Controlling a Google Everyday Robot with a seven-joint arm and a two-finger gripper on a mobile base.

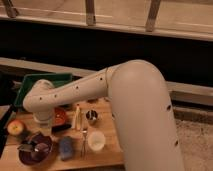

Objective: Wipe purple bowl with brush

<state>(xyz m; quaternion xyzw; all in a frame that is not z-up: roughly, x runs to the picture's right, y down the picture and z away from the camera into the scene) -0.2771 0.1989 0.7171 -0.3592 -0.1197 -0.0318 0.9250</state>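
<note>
Purple bowl [36, 148]: we find it at the desk's [107, 155] front-left corner.
Brush [30, 147]: we see its head inside that bowl.
Gripper [49, 126]: it hangs over the bowl's far rim, jaws closed; we can't confirm the brush is held.
Neighbours: blue sponge [65, 147] just right of the bowl, apple [15, 128] behind-left, orange-brown bowl [60, 116] behind, white cup [96, 141] further right.
Behind: green tray [30, 82].

1. The arm [135, 100] is thick, rounded and cream-white, with smooth shells.
2. Small dark dots run along its forearm.
3. The gripper [35, 146], low at the left, looks dark.
</note>
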